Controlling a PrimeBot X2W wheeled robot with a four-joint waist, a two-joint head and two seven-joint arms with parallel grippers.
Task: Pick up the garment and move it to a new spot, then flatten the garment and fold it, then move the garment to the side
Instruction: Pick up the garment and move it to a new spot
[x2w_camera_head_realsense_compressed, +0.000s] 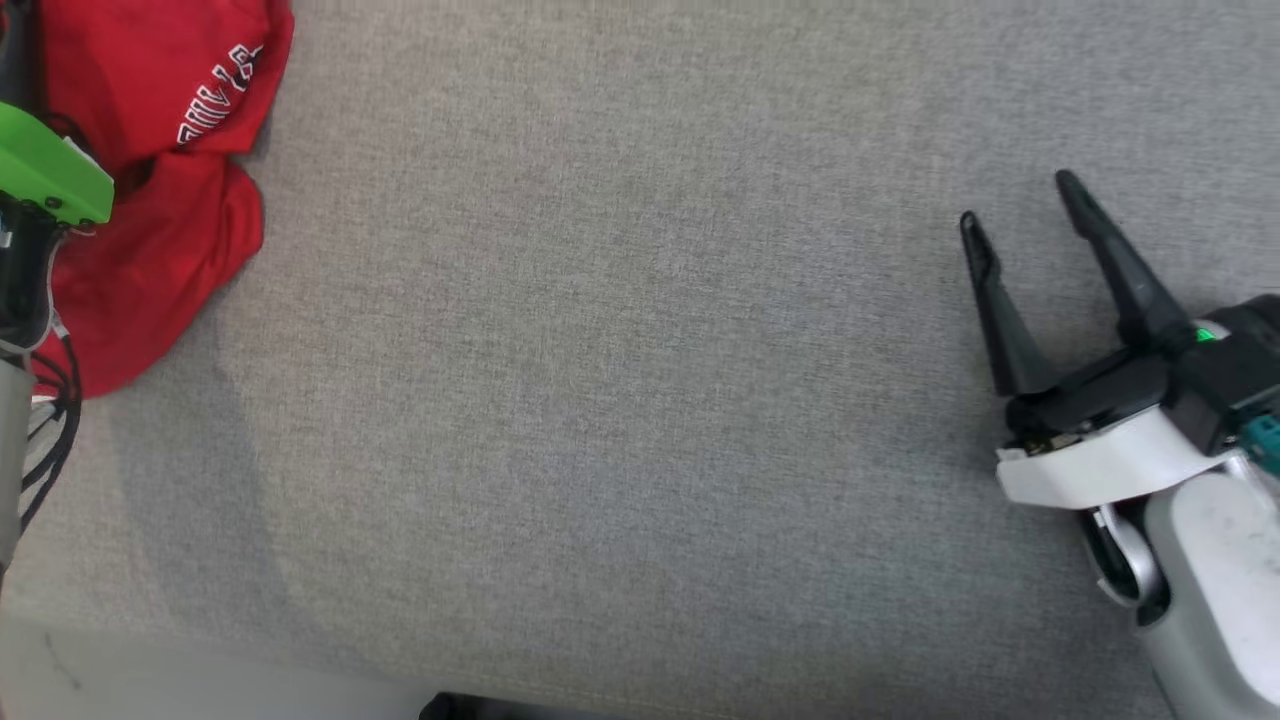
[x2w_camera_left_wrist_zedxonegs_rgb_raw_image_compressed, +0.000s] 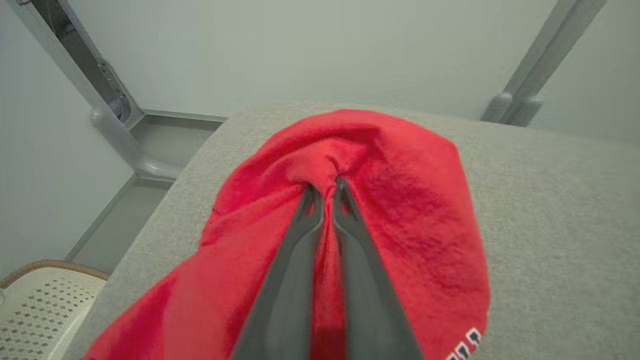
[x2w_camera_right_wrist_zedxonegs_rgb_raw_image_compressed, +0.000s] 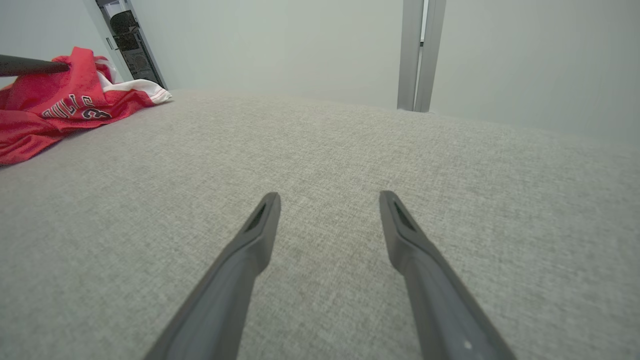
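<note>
Head, left wrist and right wrist views of a grey fabric-covered worktop (x2w_camera_head_realsense_compressed: 600, 350) with a crumpled red jersey (x2w_camera_head_realsense_compressed: 150, 200). In the head view the jersey lies at the far left of the worktop, bunched in loose folds, with white block lettering (x2w_camera_head_realsense_compressed: 215, 95) on its upper fold; a green housing (x2w_camera_head_realsense_compressed: 45, 175) on the left arm and a bundle of dark cables (x2w_camera_head_realsense_compressed: 50, 400) overlap its left side. In the left wrist view the left pincer (x2w_camera_left_wrist_zedxonegs_rgb_raw_image_compressed: 327, 187) is closed, its two dark fingers drawn together on a pinched ridge of the jersey (x2w_camera_left_wrist_zedxonegs_rgb_raw_image_compressed: 400, 200); the cloth gathers into creases at the fingertips and spreads over the worktop (x2w_camera_left_wrist_zedxonegs_rgb_raw_image_compressed: 550, 200) to either side. A cream perforated plastic object (x2w_camera_left_wrist_zedxonegs_rgb_raw_image_compressed: 35, 305) stands below the worktop edge at lower left, and a grey metal post (x2w_camera_left_wrist_zedxonegs_rgb_raw_image_compressed: 530, 75) rises behind. In the head view the right pincer (x2w_camera_head_realsense_compressed: 1020, 205) sits at the right, well apart from the jersey, its jaws spread wide and holding nothing. The right wrist view shows the same pincer (x2w_camera_right_wrist_zedxonegs_rgb_raw_image_compressed: 330, 197) open over bare grey fabric (x2w_camera_right_wrist_zedxonegs_rgb_raw_image_compressed: 350, 150), with the jersey (x2w_camera_right_wrist_zedxonegs_rgb_raw_image_compressed: 55, 110) at upper left, a white-trimmed edge (x2w_camera_right_wrist_zedxonegs_rgb_raw_image_compressed: 140, 87) trailing from it, and one finger (x2w_camera_right_wrist_zedxonegs_rgb_raw_image_compressed: 35, 65) of the left pincer reaching into its top fold.
</note>
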